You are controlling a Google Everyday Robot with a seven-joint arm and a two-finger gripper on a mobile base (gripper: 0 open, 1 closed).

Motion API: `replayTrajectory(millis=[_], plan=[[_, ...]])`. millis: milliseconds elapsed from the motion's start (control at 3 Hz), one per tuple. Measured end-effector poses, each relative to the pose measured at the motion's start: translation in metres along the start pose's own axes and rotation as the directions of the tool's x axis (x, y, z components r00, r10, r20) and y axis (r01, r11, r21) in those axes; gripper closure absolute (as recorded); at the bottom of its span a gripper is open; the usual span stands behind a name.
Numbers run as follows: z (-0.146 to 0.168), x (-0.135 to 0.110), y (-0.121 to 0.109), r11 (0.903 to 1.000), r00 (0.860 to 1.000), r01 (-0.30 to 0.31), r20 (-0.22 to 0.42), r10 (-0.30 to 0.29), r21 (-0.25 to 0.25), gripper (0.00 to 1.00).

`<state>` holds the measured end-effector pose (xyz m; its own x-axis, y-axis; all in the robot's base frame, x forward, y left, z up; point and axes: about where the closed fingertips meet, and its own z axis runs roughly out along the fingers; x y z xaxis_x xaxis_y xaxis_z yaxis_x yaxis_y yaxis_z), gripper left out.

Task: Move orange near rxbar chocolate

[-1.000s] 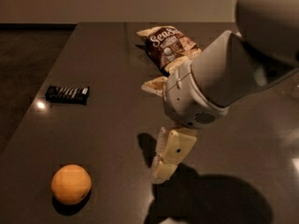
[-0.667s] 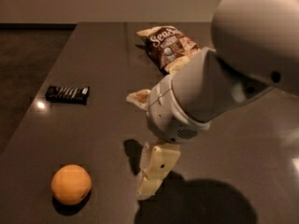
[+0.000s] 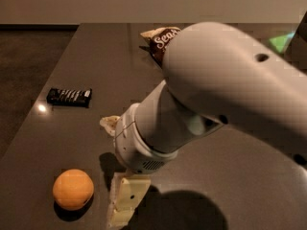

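The robot's two-finger gripper (image 3: 112, 172) has swung leftward and lower across the dark, matte tabletop (image 3: 96, 56) over the last second. It now sits just to the right of the round, matte-skinned orange (image 3: 73, 189), where a moment ago it hung well off towards the table's middle. Its cream-coloured fingers (image 3: 125, 201) are spread wide with nothing between them; the lower one lies close beside the fruit and the upper one points off above it, so the fruit is not yet bracketed. The orange itself has not shifted: it rests near the front left corner of the table, untouched. The small flat rxbar chocolate in its black wrapper with white lettering (image 3: 69, 97) likewise lies where it was, farther back along the left edge and well apart from the fruit. The bulky grey arm now covers most of the crinkled brown-and-cream chip bag (image 3: 160, 38) at the back. This looks like the closing stretch of the approach, so the grasp remains ahead and the carry towards the bar has not begun.
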<state>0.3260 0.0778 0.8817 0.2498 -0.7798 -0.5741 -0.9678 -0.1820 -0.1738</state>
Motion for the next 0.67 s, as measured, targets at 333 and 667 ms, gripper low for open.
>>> replayTrajectory(millis=[333, 667], plan=[[0.022, -0.008, 0.004, 0.9997, 1.0, 0.015, -0.005, -0.016, -0.021, 0.0], [0.038, -0.018, 0.007, 0.9988, 1.0, 0.029, -0.005, -0.029, -0.039, 0.0]])
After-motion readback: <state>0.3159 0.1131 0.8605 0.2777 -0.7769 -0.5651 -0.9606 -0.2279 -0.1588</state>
